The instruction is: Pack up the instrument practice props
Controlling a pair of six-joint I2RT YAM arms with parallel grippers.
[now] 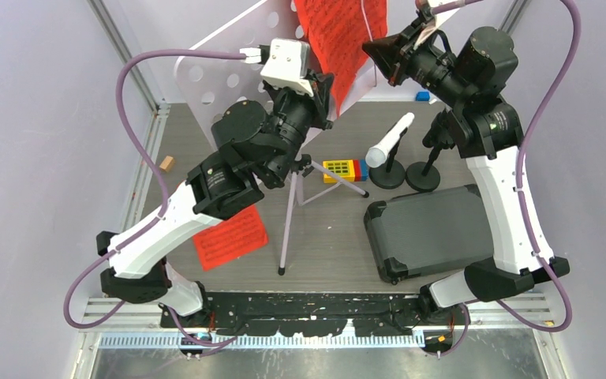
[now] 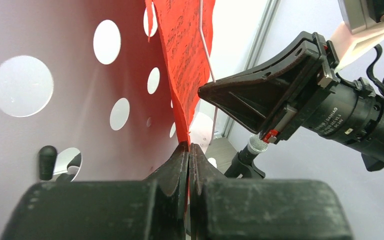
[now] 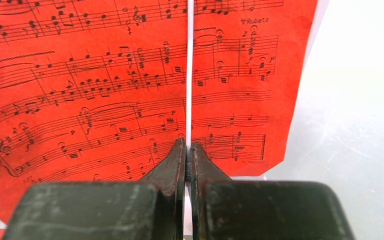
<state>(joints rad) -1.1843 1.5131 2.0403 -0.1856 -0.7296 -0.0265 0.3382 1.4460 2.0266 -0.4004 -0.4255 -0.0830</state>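
Two clenched grips are at work on one red sheet-music page standing on the pale lilac perforated music desk at the upper centre of the overhead view. The left gripper is pinched tight on that page's left edge near the bottom. The right gripper is shut on the thin white retaining wire that runs down the front of the page. The step in hand looks like freeing this page from the desk. The next move probably calls for the wire to be drawn clear of the paper so the page can slide out without tearing, then carried down to be packed. A second red sheet-music page lies flat on the table at lower left, partly under the left arm. The white microphone sits tilted in one black round-based mic holder, just beside the other holder. The only container, a dark rectangular hard case at lower right, lies shut; what is inside cannot be seen, and none of the visible props is in it, so the packing seems barely begun.
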